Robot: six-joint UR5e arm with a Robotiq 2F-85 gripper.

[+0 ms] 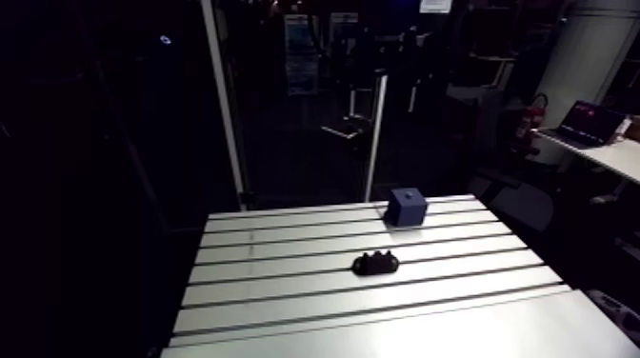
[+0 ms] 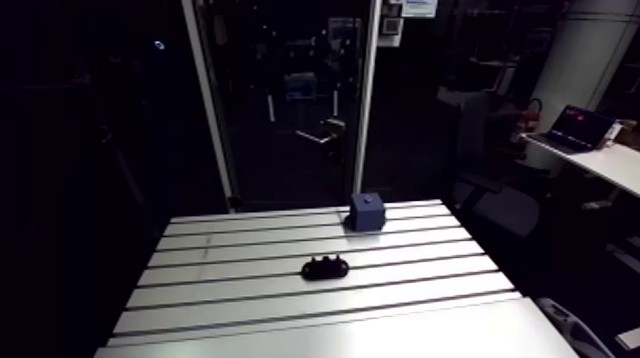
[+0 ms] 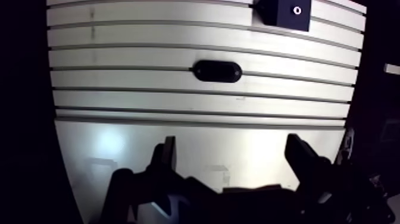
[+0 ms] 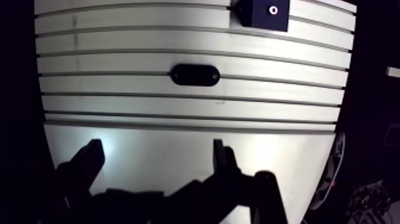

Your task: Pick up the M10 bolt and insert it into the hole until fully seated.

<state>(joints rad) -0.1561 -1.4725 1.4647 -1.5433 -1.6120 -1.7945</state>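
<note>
Okay so from my end the gripper point(image 3: 235, 159) hangs above the smooth near strip of the bench point(image 1: 286, 290), fingers point(image 3: 168, 156) spread wide with nothing between them. Ahead of it, mid-bench across the slots, sits a black oval holder point(image 3: 218, 71). In the arm view it has a few dark stubs point(image 1: 378, 255) poking up from its top, and I honestly can't tell which one is the bolt. Further out at the far edge is the blue block point(image 1: 406, 207), and the wrist view shows the hole point(image 3: 296, 9) in its top face. Holder and block are well apart, gripper touching neither
</note>
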